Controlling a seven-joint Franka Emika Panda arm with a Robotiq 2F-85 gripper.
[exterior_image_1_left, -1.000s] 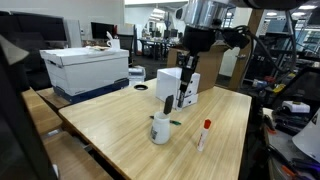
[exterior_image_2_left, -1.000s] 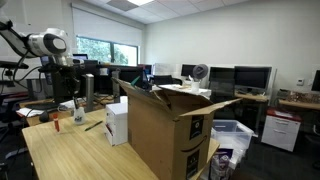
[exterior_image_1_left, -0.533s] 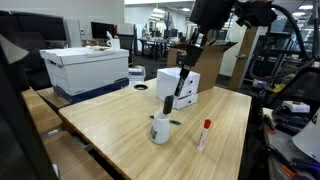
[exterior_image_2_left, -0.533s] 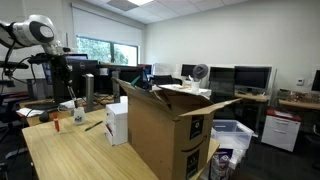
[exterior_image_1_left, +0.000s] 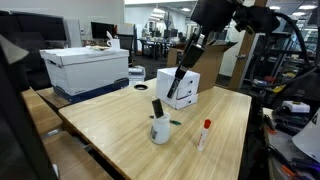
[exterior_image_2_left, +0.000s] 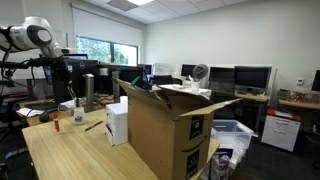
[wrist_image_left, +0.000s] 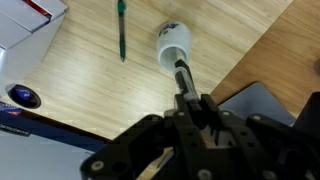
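Wooden tabletop (wrist_image_left: 80, 85) bears a round white cup (wrist_image_left: 172, 42), above which the pincer (wrist_image_left: 193, 102) clamps a slim black marker (wrist_image_left: 182, 76).

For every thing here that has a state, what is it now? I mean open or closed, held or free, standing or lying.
tool: shut on the black marker
black marker: held, pointing toward the cup
cup: standing upright, free
green pen: lying flat, free
red-capped marker: standing upright, cap on
cardboard box: flaps open
white bin: lid on
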